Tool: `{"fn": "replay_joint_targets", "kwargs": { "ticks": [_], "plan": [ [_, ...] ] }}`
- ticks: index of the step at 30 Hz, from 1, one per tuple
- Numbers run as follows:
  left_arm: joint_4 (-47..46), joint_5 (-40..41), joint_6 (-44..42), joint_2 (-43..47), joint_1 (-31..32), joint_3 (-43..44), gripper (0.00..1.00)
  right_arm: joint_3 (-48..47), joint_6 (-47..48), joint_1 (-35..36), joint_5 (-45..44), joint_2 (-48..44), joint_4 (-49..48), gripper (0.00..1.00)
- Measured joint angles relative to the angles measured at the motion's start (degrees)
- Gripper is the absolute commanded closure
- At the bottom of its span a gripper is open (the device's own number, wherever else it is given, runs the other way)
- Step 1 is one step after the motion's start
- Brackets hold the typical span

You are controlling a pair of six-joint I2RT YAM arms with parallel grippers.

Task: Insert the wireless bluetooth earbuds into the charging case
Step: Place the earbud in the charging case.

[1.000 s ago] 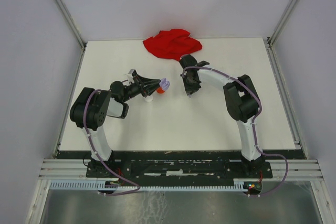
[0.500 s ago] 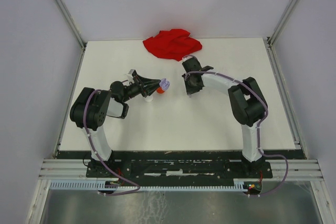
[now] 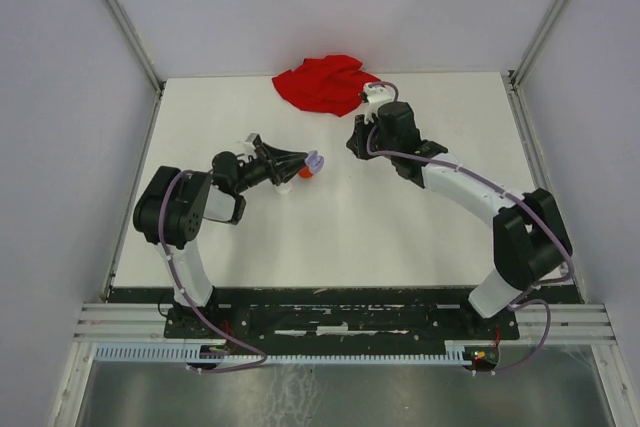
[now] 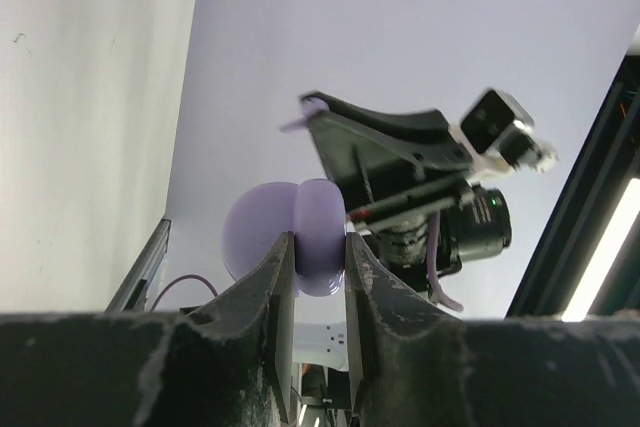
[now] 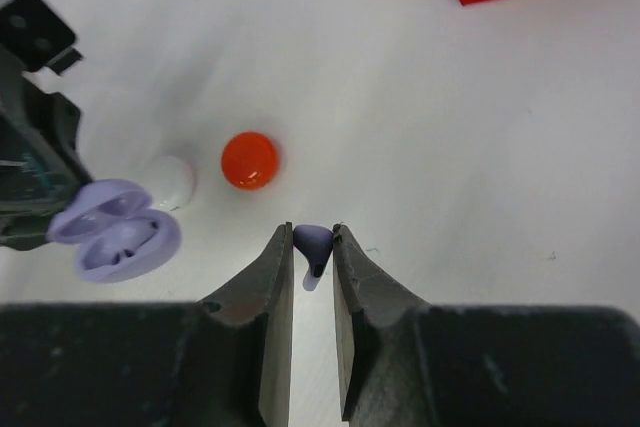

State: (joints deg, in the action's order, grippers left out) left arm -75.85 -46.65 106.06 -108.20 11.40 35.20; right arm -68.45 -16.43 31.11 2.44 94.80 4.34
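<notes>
Right pincer (image 5: 312, 247): the jaws are closed almost fully on one lavender earbud (image 5: 314, 239). Its rounded head is pinched between the two fingertips, and its short stem points down into the narrow gap between my fingers. The earbud is smooth, glossy plastic, bulbous at the head and tapering along the stem.

Left pincer (image 4: 320, 252): the jaws are closed tight on the charging case (image 4: 260, 237). They grip one rounded lobe edge-on, and the second lobe bulges out to the side. The case is a lavender clamshell of matte plastic, hinged open, and the right wrist view shows shallow moulded recesses in its inner faces.

Positions relative to the charging case:
- The earbud in my right pincer is near the case, on the side away from my left arm, and does not touch it.
- Red disc (image 5: 249, 160) — a domed, shiny round piece that lies on the tabletop (image 5: 450, 147) just beside the case, on the side away from the earbud.
- White disc (image 5: 172, 179) — rounded and smooth, it lies next to the case and beside the red disc.
- Red cloth (image 3: 328, 82) — soft, crumpled fabric well beyond the case at the far edge of the white tabletop.
</notes>
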Motion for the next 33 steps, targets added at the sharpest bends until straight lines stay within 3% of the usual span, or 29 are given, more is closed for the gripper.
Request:
{"fn": "replay_joint_targets", "kwargs": {
  "ticks": [6,15,33],
  "plan": [
    [4.3,0.2,-1.2,0.0,1.1,0.2,0.97,7.3,2.0,0.5,5.9,-6.4,-12.0,0.78],
    [6.0,0.1,-1.2,-1.9,3.2,1.8,0.97,13.8,5.2,2.4,11.7,-7.6,-23.0,0.78],
    [5.0,-0.7,-0.2,-4.5,4.5,3.5,0.97,17.3,12.3,7.1,15.3,-7.5,-33.1,0.81]
  ]
}}
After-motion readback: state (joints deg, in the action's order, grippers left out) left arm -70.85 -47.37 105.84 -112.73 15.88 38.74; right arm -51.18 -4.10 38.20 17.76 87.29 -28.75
